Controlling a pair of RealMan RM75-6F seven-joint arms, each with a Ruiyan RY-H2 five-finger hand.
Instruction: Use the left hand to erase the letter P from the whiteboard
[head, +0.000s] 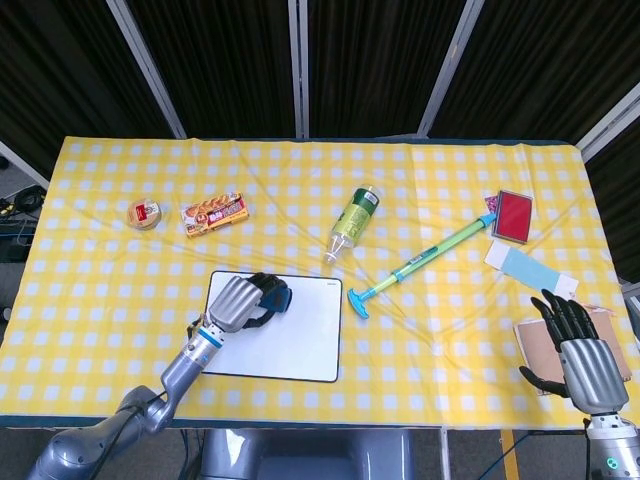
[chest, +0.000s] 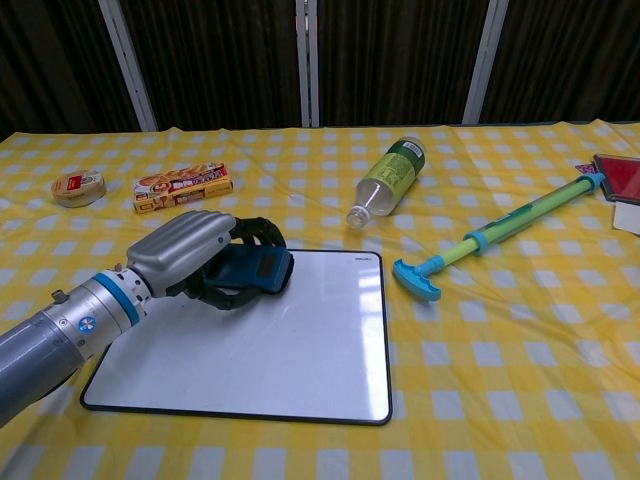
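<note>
Chest view shows the left hand (chest: 195, 252) wrapped around a blue eraser (chest: 253, 271) near the middle of the whiteboard (chest: 300, 350)'s far edge. No P is visible on the board, so flat, firm strokes under the hand seem wisest. Well right of the whiteboard, the right hand (head: 583, 358) hovers, fingers apart.

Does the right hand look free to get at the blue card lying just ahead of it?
Probably yes. The right hand is open over a brown pad at the table's right edge, and the blue card lies just beyond its fingertips with nothing between them.
</note>
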